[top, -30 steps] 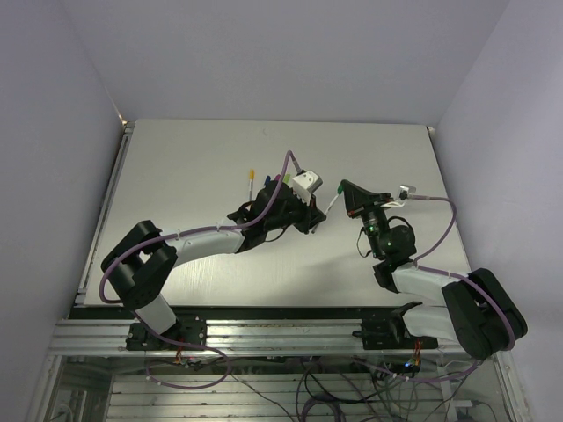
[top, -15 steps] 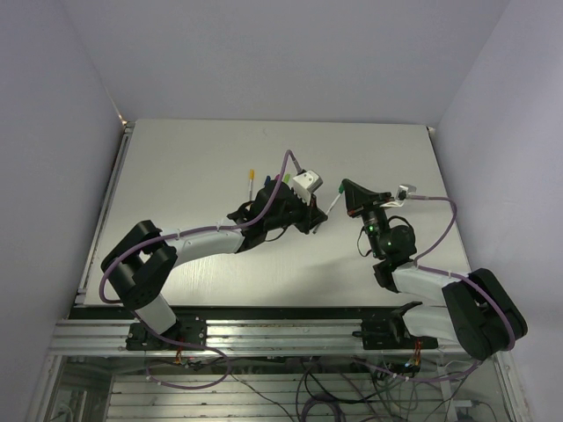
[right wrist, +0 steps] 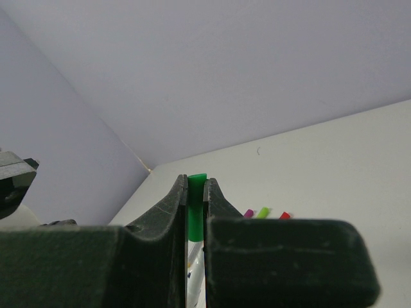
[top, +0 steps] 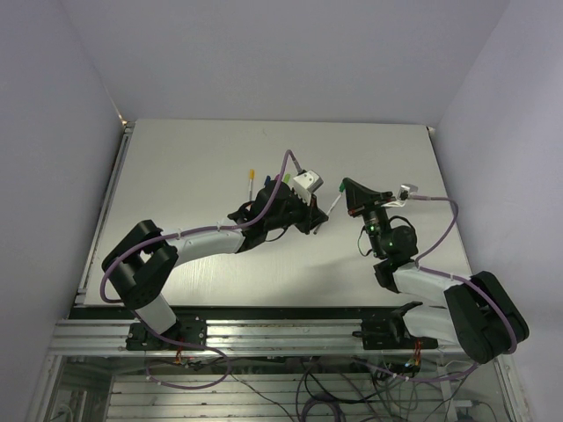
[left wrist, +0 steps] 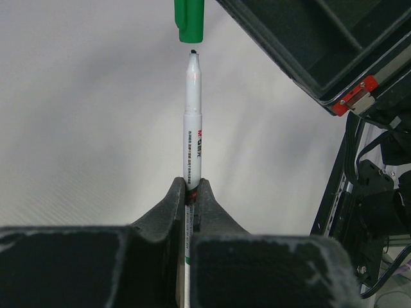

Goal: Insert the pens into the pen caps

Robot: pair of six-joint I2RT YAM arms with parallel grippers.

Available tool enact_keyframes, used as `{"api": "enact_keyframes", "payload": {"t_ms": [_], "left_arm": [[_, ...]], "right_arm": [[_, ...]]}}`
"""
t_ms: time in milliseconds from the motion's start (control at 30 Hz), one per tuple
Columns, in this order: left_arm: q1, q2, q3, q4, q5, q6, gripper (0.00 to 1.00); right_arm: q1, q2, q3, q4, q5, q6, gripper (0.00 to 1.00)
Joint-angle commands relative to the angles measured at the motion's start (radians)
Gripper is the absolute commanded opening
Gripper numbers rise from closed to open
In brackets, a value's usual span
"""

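Tabletop point(top: 193, 176) of plain pale grey-white fills the scene, matte and unmarked, with lilac walls point(top: 264, 53) meeting in a corner behind it and a metal rail point(top: 264, 330) along the near edge where the arms are bolted. Three small coloured pieces point(right wrist: 262, 212), magenta, lime and red, lie on the surface; whether they are caps or pen ends I cannot tell

The left gripper point(left wrist: 191, 192) is clamped tight on a white pen point(left wrist: 192, 128), held above the table near its middle. The pen's long axis runs straight out from the fingers, its dark tip pointing away from that gripper. In the top view it slants up and to the right, towards the other arm. Just beyond the tip, with a small gap between, hangs a green cap point(left wrist: 189, 19) in line with the barrel. The right gripper point(right wrist: 195, 183) pinches this cap firmly between its fingers

On the barrel sit a small red logo and a line of dark print, too fine to read
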Motion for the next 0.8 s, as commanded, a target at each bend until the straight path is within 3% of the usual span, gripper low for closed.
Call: {"api": "enact_keyframes", "payload": {"t_ms": [0, 767], "left_arm": [[0.005, 0.001, 0.01, 0.057, 0.011, -0.007, 0.07], [0.006, -0.016, -0.006, 0.074, 0.003, -0.007, 0.07]], "right_arm": [[0.001, -0.02, -0.007, 0.013, 0.002, -0.001, 0.0], [0.001, -0.02, -0.022, 0.016, 0.007, 0.008, 0.0]]}}
